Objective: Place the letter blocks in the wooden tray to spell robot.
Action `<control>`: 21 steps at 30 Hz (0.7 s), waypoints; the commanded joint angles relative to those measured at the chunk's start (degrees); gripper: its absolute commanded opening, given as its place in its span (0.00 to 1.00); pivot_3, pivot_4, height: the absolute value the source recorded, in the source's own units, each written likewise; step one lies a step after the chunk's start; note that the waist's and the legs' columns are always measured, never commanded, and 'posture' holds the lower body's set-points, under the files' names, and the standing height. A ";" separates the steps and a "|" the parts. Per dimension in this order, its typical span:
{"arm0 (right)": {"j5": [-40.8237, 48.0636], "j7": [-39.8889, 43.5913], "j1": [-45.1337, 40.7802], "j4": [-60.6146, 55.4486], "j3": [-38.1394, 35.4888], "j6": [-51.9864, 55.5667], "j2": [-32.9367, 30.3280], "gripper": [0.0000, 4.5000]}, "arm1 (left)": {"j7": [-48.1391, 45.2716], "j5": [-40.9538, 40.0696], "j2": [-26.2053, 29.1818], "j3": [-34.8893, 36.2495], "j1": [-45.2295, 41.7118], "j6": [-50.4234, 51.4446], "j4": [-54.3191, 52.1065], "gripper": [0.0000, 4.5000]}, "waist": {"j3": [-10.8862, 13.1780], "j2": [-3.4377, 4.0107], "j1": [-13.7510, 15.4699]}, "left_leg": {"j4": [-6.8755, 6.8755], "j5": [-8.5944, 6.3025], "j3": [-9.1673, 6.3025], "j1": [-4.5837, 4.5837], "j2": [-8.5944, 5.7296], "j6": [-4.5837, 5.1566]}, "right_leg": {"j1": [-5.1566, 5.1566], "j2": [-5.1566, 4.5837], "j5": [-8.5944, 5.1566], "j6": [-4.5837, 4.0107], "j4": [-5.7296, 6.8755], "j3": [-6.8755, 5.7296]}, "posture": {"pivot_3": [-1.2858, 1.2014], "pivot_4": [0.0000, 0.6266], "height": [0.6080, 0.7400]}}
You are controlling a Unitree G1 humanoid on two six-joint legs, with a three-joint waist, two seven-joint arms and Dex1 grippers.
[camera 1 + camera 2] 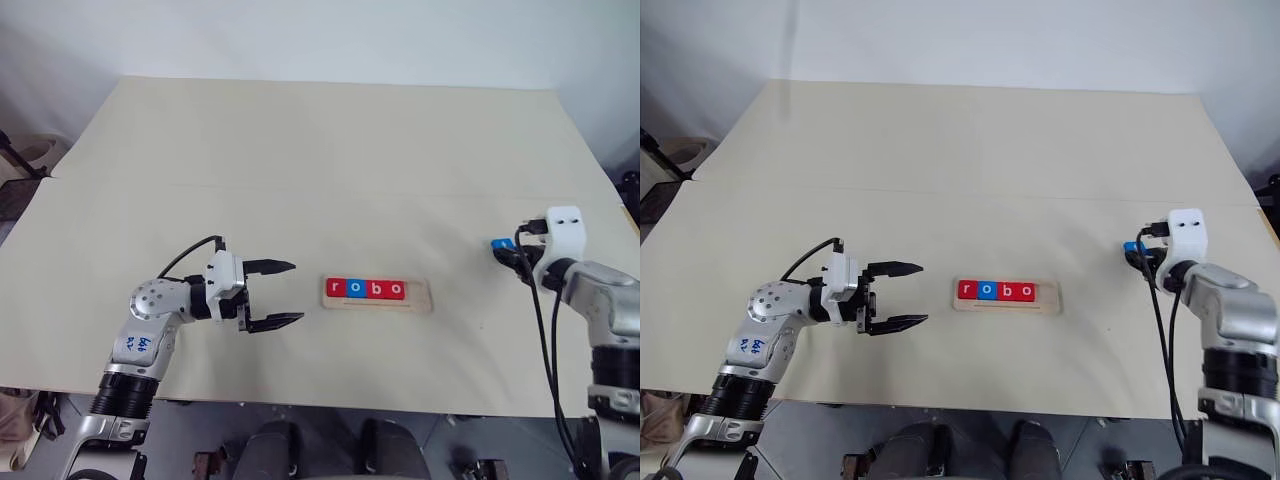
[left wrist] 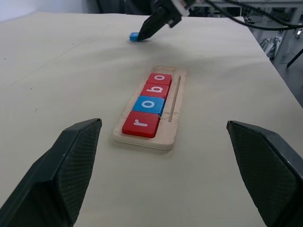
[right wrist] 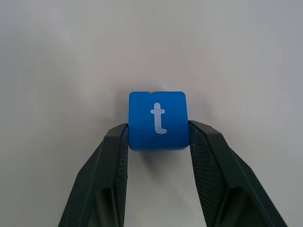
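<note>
The wooden tray [image 1: 417, 296] lies at the table's front middle. Four letter blocks sit in it and read r [image 1: 335, 289], o [image 1: 354, 289], b [image 1: 375, 289], o [image 1: 396, 289]; the tray's right end is bare. A blue t block [image 3: 157, 113] is held just above the table at the far right. My right gripper [image 3: 158, 129] is shut on the t block, one finger against each side, with the letter upright and facing up. Left of the tray, my left gripper [image 1: 297, 291] hovers open and points at it, holding nothing.
The beige table [image 1: 320, 160] has a seam running across its middle. Its front edge lies just below the tray. Black cables [image 1: 540, 320] hang from my right arm. In the left wrist view the tray [image 2: 175, 101] lies between the fingers [image 2: 71, 161].
</note>
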 commanded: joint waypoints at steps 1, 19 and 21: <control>4.78 -1.72 5.26 -17.08 -4.25 10.10 1.04 0.33 | -0.97 -0.14 -0.14 0.40 -0.66 -1.31 1.53 1.00 | 0.00 0.01 0.00 | -0.01 0.00 0.00 0.00 0.00 0.00 | -0.01 0.00 0.00 0.00 0.00 0.00 | 0.52 0.24 1.00; 11.57 0.67 16.30 -34.48 -5.98 17.67 6.27 0.95 | -3.20 0.52 -1.55 -0.13 -3.87 -2.55 5.37 1.00 | 0.00 0.00 -0.01 | -0.01 -0.01 0.03 0.02 -0.13 0.01 | -0.06 0.00 0.00 0.00 0.04 0.09 | 0.52 0.24 1.00; 11.77 9.84 18.47 -31.13 -4.08 10.54 -1.11 0.99 | -3.12 0.52 -1.55 0.04 -3.61 -2.50 5.06 1.00 | 0.00 0.00 0.02 | -0.02 -0.03 0.04 0.01 -0.18 0.05 | -0.07 -0.01 0.00 0.01 0.02 0.10 | 0.52 0.24 1.00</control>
